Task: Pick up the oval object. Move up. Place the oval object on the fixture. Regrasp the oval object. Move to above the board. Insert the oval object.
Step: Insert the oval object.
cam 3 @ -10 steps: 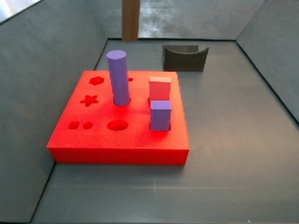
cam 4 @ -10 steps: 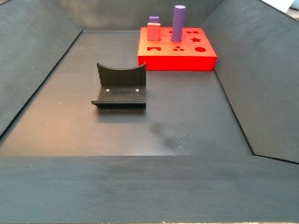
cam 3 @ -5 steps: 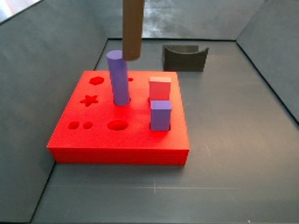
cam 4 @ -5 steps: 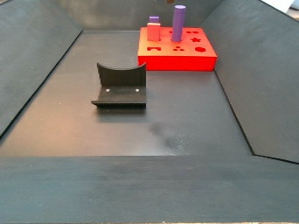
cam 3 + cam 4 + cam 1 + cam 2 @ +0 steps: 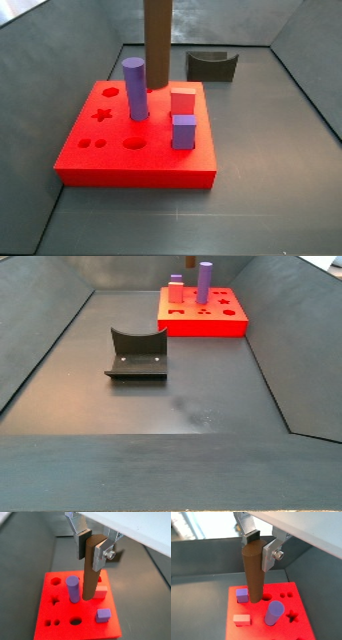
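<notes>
My gripper [image 5: 92, 549] is shut on the upper end of the oval object [image 5: 91, 572], a long brown rod that hangs upright. It shows the same in a wrist view [image 5: 254, 574], with the gripper [image 5: 258, 548] around its top. In a side view only the rod [image 5: 158, 42] shows, coming down from the upper edge; its lower end hangs over the back of the red board [image 5: 134, 160], beside the purple cylinder [image 5: 134, 88]. The gripper is out of both side views. The dark fixture [image 5: 211, 65] stands empty behind the board and also shows in a side view [image 5: 136, 353].
On the board stand a purple square block [image 5: 183, 131] and a red block [image 5: 183, 100]; star, round and oval holes lie open at its left. The board [image 5: 203, 318] sits at the far end of a dark bin with sloping grey walls [image 5: 54, 346].
The brown rod has come down and shifted a little right in the side view, from high over the board's back edge to beside the purple cylinder.
</notes>
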